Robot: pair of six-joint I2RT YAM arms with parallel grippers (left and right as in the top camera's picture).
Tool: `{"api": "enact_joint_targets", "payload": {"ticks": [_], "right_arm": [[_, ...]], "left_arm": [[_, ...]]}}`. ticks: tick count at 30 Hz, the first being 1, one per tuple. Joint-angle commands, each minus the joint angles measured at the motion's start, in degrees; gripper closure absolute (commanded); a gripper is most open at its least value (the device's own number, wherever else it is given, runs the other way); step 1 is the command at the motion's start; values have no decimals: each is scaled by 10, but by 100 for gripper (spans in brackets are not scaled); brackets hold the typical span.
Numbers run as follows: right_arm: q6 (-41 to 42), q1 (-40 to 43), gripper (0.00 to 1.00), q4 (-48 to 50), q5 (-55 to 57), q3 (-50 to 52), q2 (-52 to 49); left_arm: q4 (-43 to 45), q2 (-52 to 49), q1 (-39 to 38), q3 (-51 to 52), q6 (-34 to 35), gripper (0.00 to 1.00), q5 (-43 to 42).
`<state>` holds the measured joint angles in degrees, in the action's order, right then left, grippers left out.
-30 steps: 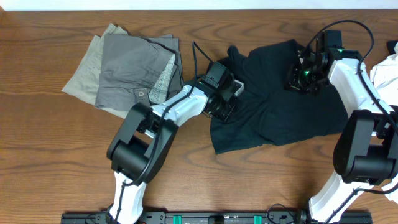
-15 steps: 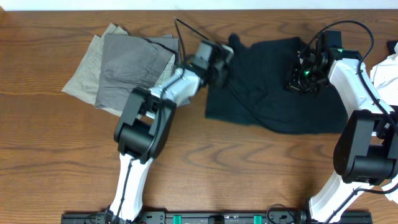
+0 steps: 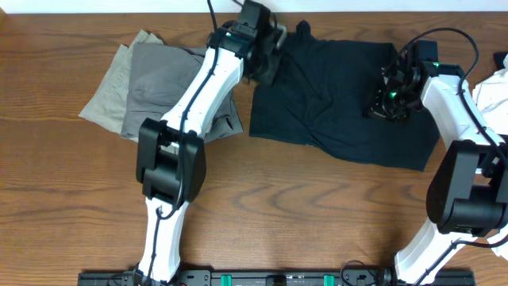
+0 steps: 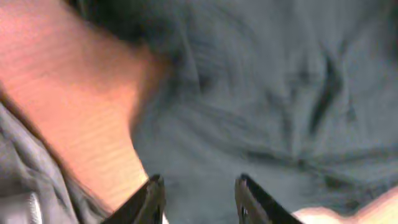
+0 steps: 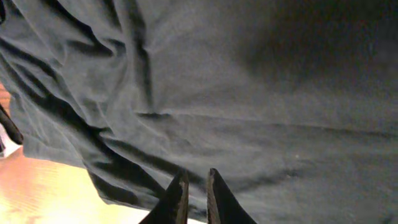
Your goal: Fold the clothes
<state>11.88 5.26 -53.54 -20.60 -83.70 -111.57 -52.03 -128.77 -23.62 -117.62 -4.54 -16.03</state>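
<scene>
The black garment [image 3: 341,111] lies spread across the far right half of the table. My left gripper [image 3: 268,54] hovers over its far left corner. In the left wrist view the left gripper [image 4: 199,180] is open, with blurred dark fabric [image 4: 280,93] below it and nothing between its fingers. My right gripper [image 3: 386,99] sits over the garment's right part. Seen from the right wrist, that gripper [image 5: 196,174] has its jaws parted by a narrow slit just above the black cloth [image 5: 249,93], pinching nothing. A grey piece [image 3: 163,83] lies on a khaki piece [image 3: 103,99] at far left.
Bare wooden table [image 3: 278,214] fills the near half. A white object [image 3: 494,87] sits at the right edge. A black rail [image 3: 278,278] runs along the front. The left arm stretches over the grey piece's right edge.
My left gripper carried the black garment's left edge away toward the table's far side, then opened and let go. The garment now lies wider. The right jaws parted slightly; that arm stayed put.
</scene>
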Motion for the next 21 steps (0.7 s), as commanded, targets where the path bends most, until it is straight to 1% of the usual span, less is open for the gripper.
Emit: {"api": "enact_joint_targets", "payload": {"ticks": [1,4,7,9,10,12,15,17,20,21], "right_arm": [[-35,3,88,-7,-2,1,11],[-38,4,86,-8,-2,1,11],[-38,4,85,-7,-2,1,11],[-39,4,84,-10,-2,1,11],[-39,5,84,-12,-2,1,11],[-39,6,84,-16,-2,1,11],[-38,13,84,-25,-2,1,11],[-38,20,84,-28,-3,1,11],[-38,31,84,-32,-13,1,11],[-38,35,85,-33,-16,1,11]], "left_arm": [[-72,7,-17,-3,-3,61,-4],[-122,6,-43,23,-4,61,-4],[-119,6,-71,67,-3,64,-4],[-101,6,-86,101,8,64,-2],[-87,6,-92,120,30,62,2],[-59,6,-98,150,70,60,2],[-10,6,-97,185,114,55,3],[24,6,-94,202,131,54,6],[58,6,-91,221,165,53,50],[70,6,-90,226,165,53,52]]}}
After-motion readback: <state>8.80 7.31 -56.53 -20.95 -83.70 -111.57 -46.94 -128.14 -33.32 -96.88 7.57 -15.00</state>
